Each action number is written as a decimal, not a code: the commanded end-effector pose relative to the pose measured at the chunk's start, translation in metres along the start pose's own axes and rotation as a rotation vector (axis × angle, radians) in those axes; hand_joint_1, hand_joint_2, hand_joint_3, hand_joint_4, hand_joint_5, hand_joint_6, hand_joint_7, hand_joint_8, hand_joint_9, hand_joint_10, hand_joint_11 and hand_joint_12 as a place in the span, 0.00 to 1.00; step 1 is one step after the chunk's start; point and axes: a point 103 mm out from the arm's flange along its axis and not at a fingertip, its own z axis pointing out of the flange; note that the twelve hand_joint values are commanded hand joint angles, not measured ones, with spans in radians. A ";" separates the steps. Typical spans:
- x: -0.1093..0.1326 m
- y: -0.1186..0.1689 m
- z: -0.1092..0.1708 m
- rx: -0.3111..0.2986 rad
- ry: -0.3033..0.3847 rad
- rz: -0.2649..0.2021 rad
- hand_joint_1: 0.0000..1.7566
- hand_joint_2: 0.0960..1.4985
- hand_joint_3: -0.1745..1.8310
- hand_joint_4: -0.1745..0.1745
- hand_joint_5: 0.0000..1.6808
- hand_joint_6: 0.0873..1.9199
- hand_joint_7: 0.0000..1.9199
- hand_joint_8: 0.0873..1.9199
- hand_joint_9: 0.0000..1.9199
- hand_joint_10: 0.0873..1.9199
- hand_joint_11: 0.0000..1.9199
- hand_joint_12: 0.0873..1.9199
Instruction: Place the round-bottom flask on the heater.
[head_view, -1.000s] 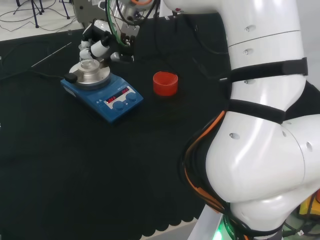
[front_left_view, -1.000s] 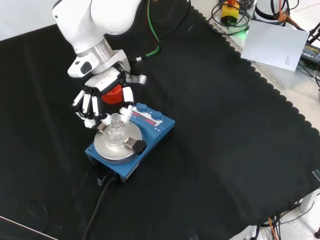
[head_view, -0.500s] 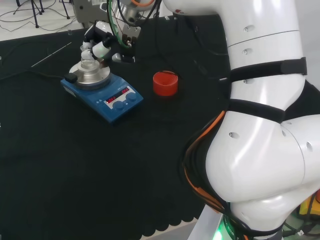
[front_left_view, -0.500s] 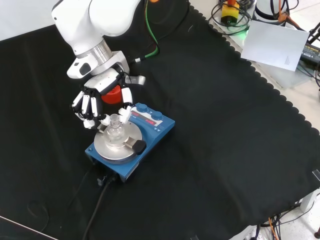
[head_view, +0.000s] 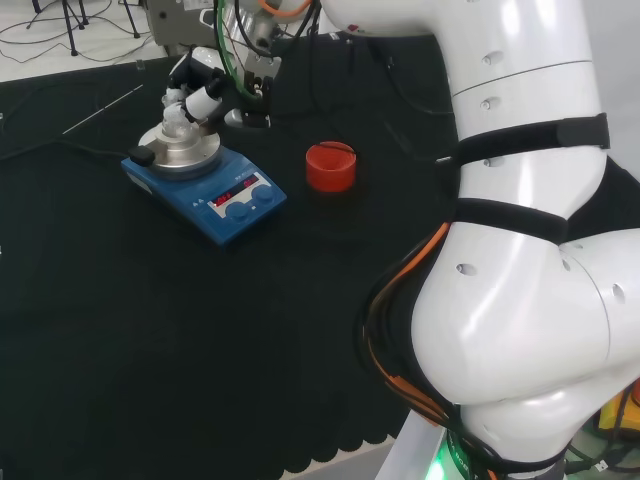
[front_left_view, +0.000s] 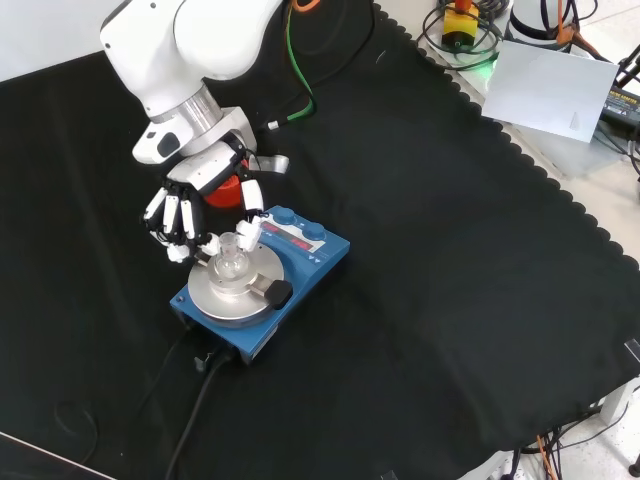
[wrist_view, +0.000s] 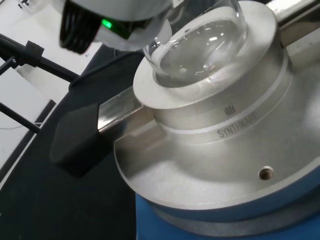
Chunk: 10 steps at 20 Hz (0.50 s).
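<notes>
The clear round-bottom flask (front_left_view: 229, 263) stands upright in the hollow of the silver block on the blue heater (front_left_view: 303, 268). In the head view the flask (head_view: 177, 124) is at the far left, on the heater (head_view: 236, 196). The hand (front_left_view: 186, 206) reaches down over it, fingers curled on one side of the flask's neck and thumb on the other. From behind the arm, the hand (head_view: 201, 86) hangs just right of the neck. The wrist view shows the flask's bulb (wrist_view: 200, 45) seated in the block (wrist_view: 225, 150), with a blurred part of the hand (wrist_view: 115, 20) above it.
A red ribbed stand (head_view: 330, 166) sits on the cloth right of the heater; in the front view the stand (front_left_view: 222, 192) is partly behind the hand. A black handle (front_left_view: 277, 293) sticks out of the block. The heater's cable (front_left_view: 195, 400) runs toward the near edge.
The hand has shifted slightly down and to the left in the front view. The flask stays on the heater's block.
</notes>
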 end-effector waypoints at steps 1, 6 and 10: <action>0.000 0.005 0.012 0.042 -0.007 0.008 0.61 0.45 0.42 1.00 0.66 0.47 0.31 0.25 0.38 0.23 0.11 0.68; -0.001 0.004 0.012 0.062 -0.012 0.026 0.53 0.38 0.41 0.64 0.49 0.34 0.26 0.26 0.32 0.26 0.06 0.69; -0.007 0.000 0.007 0.061 0.001 0.023 0.52 0.36 0.42 0.62 0.43 0.31 0.24 0.27 0.31 0.26 0.04 0.69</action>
